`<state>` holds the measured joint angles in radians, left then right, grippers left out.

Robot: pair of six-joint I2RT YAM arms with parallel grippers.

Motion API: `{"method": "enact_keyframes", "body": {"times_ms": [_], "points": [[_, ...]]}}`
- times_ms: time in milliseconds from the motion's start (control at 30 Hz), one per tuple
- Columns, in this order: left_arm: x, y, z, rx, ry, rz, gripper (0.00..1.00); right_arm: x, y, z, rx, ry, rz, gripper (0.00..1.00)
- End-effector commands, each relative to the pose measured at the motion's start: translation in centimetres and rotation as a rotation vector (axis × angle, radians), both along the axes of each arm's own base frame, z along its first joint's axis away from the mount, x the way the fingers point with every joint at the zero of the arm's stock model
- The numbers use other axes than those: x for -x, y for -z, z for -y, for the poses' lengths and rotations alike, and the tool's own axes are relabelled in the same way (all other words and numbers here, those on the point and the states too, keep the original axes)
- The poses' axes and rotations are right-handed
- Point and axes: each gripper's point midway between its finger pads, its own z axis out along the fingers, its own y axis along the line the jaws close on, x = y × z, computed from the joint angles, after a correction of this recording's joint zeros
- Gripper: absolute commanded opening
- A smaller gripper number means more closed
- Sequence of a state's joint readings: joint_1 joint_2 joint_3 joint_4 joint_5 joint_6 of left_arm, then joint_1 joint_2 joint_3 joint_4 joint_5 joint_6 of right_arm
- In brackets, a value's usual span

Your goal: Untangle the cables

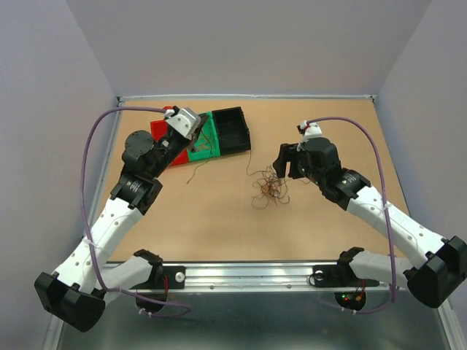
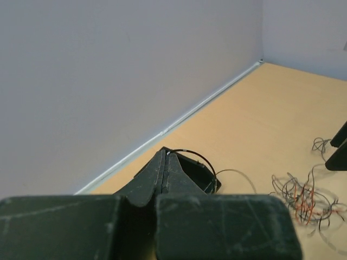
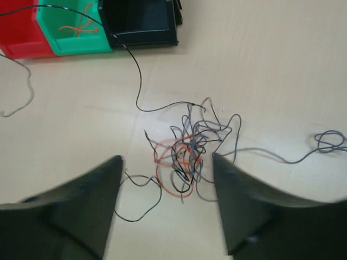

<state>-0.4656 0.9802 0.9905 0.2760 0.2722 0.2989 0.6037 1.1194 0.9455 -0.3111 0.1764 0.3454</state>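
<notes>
The cables [image 1: 270,188] lie in a loose tangle of thin grey, black and orange wires [image 3: 190,146] on the tan table. My right gripper [image 3: 165,162] hovers open just above the tangle's near side, a dark finger on each side and nothing held; from above the right gripper [image 1: 287,166] is just right of the pile. My left gripper [image 2: 165,154] is shut on a thin black wire [image 2: 200,157] at its tips. It is raised over the green bin. That black wire [image 3: 135,70] runs down into the tangle.
Red [image 3: 19,38], green [image 3: 70,40] and black [image 3: 143,21] bins stand in a row at the back left; an orange wire [image 3: 78,27] lies in the green one. A loose grey wire [image 3: 21,86] lies in front of the bins. Another grey wire [image 3: 331,141] trails off right.
</notes>
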Motion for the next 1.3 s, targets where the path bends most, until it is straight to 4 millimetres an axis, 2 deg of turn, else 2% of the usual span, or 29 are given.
{"method": "enact_keyframes", "body": {"times_ms": [0, 33, 67, 167, 333, 433, 500, 533, 600, 667, 733, 867, 933, 967, 1000, 1033, 1067, 1100, 1167, 1200, 1267], "points": [[2.3, -3.6, 0.5, 0.057, 0.074, 0.109, 0.0, -0.3, -4.7, -0.4, -0.022, -0.046, 0.141, 0.81], [2.4, -3.3, 0.6, 0.051, 0.085, 0.098, 0.0, 0.0, -4.9, -1.0, -0.034, -0.082, 0.155, 0.85], [2.6, -3.4, 0.8, 0.048, 0.102, 0.096, 0.0, 0.3, -5.0, -1.7, -0.055, -0.127, 0.171, 0.93], [2.8, -3.2, 0.8, 0.041, 0.102, 0.078, 0.0, 1.1, -5.8, -3.1, -0.079, -0.214, 0.206, 0.98], [2.1, -3.5, -0.8, 0.073, 0.009, 0.066, 0.0, 1.6, -5.7, -4.6, -0.115, -0.279, 0.236, 0.98], [1.8, -4.5, -2.3, 0.124, -0.065, 0.068, 0.0, 1.8, -5.8, -5.0, -0.135, -0.287, 0.244, 0.98], [1.4, -5.6, -4.5, 0.172, -0.169, 0.082, 0.0, 1.8, -6.3, -5.0, -0.149, -0.291, 0.264, 0.98], [1.2, -6.5, -6.4, 0.217, -0.255, 0.093, 0.0, 1.8, -6.2, -5.0, -0.152, -0.288, 0.264, 0.98], [1.4, -7.9, -8.7, 0.262, -0.337, 0.13, 0.0, 1.8, -6.4, -4.8, -0.156, -0.278, 0.271, 0.98], [2.3, -9.8, -11.2, 0.316, -0.417, 0.184, 0.0, 1.7, -6.3, -4.8, -0.155, -0.272, 0.273, 0.98], [3.2, -11.8, -13.0, 0.351, -0.476, 0.226, 0.0, 1.7, -6.3, -4.7, -0.155, -0.268, 0.273, 0.98], [4.9, -16.3, -14.3, 0.381, -0.511, 0.302, 0.0, 1.6, -6.0, -4.6, -0.148, -0.259, 0.27, 0.98], [4.8, -17.4, -14.6, 0.385, -0.528, 0.315, 0.0, 1.5, -5.8, -4.5, -0.145, -0.256, 0.266, 0.98], [3.9, -17.4, -14.6, 0.372, -0.548, 0.301, 0.0, 1.4, -5.7, -4.5, -0.14, -0.253, 0.267, 0.98], [4.1, -18.8, -14.9, 0.384, -0.557, 0.317, 0.0, 1.4, -5.7, -4.5, -0.14, -0.253, 0.267, 0.98], [3.7, -18.9, -14.9, 0.366, -0.569, 0.31, 0.0, 1.5, -5.8, -4.5, -0.142, -0.253, 0.268, 0.98], [2.4, -18.7, -14.7, 0.347, -0.586, 0.291, 0.0, 1.4, -5.7, -4.5, -0.14, -0.253, 0.266, 0.98], [2.6, -20.0, -15.0, 0.356, -0.6, 0.313, 0.0, 1.5, -5.7, -4.5, -0.14, -0.255, 0.266, 0.98], [0.8, -19.8, -15.1, 0.327, -0.643, 0.297, 0.0, 1.5, -5.6, -4.4, -0.138, -0.254, 0.266, 0.98], [0.8, -20.8, -15.4, 0.333, -0.653, 0.311, 0.0, 1.5, -5.7, -4.4, -0.14, -0.254, 0.269, 0.98], [-0.1, -21.1, -15.7, 0.321, -0.677, 0.313, 0.0, 1.5, -5.7, -4.4, -0.139, -0.254, 0.268, 0.98]]}}
